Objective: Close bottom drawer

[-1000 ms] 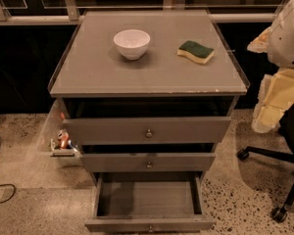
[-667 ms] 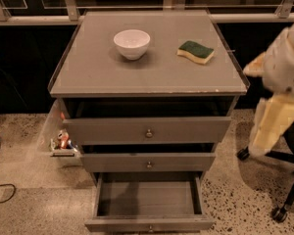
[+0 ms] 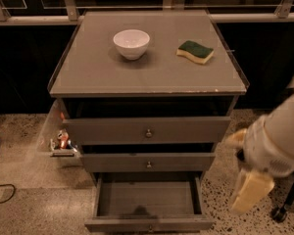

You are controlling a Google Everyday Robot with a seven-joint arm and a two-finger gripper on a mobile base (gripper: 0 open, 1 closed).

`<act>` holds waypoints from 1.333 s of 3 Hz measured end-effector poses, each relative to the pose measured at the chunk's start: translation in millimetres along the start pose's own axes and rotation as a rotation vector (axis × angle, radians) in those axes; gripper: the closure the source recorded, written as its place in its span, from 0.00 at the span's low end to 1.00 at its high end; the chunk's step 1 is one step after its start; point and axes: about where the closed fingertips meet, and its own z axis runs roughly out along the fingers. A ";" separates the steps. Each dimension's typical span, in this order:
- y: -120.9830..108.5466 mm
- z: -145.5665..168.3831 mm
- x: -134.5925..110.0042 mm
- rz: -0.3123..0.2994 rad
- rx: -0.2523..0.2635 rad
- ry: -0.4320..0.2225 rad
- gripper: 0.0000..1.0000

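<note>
tool (image 3: 250, 196): low, right of the desk (image 3: 152, 77), near but apart from the bottom drawer (image 3: 149, 199); open or closed, cannot tell | bottom drawer: lowest of three, pulled out | desk top: white bowl (image 3: 131, 43), green sponge (image 3: 195, 51)

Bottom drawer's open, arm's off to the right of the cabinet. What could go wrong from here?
1. The gripper hangs right of the bottom drawer, beside its front corner. Swinging in sideways may clip that corner instead of pushing the front squarely.
2. A chair caster sits on the floor close to the arm. Repositioning might snag it.
</note>
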 end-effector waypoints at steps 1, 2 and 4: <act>29.0 64.3 11.0 -0.019 -0.030 -0.029 0.39; 29.0 124.3 19.6 -0.020 -0.046 -0.012 0.62; 23.5 142.5 31.9 0.011 -0.038 0.002 1.00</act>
